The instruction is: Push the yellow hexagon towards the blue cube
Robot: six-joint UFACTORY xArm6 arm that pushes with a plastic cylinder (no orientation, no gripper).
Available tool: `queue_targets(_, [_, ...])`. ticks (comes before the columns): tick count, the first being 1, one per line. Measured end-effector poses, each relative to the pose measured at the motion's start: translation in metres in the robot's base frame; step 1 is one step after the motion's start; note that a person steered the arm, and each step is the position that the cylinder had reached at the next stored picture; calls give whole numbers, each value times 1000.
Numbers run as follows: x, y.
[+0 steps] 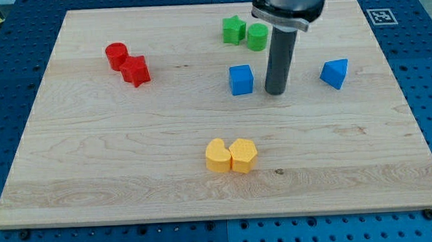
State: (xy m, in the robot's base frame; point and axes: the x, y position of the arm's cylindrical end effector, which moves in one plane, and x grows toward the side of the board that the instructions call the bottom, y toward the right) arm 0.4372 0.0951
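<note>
I have no gripper, only a rod. My tip (275, 92) stands just right of the blue cube (241, 80), well apart from the yellow hexagon (243, 155), so no push begins yet.

No readable text; only a coded marker (379, 16) on the board (94, 177)

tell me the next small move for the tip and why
Probably bring my tip down toward the view's bottom, around the yellow hexagon to its lower side. The tip now sits just right of the blue cube, above the hexagon, so it can't yet push the hexagon up toward the cube.
</note>
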Motion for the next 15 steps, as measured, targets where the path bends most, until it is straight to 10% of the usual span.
queue_targets(4, [53, -176])
queue_targets(7, [181, -160])
queue_targets(15, [95, -29])
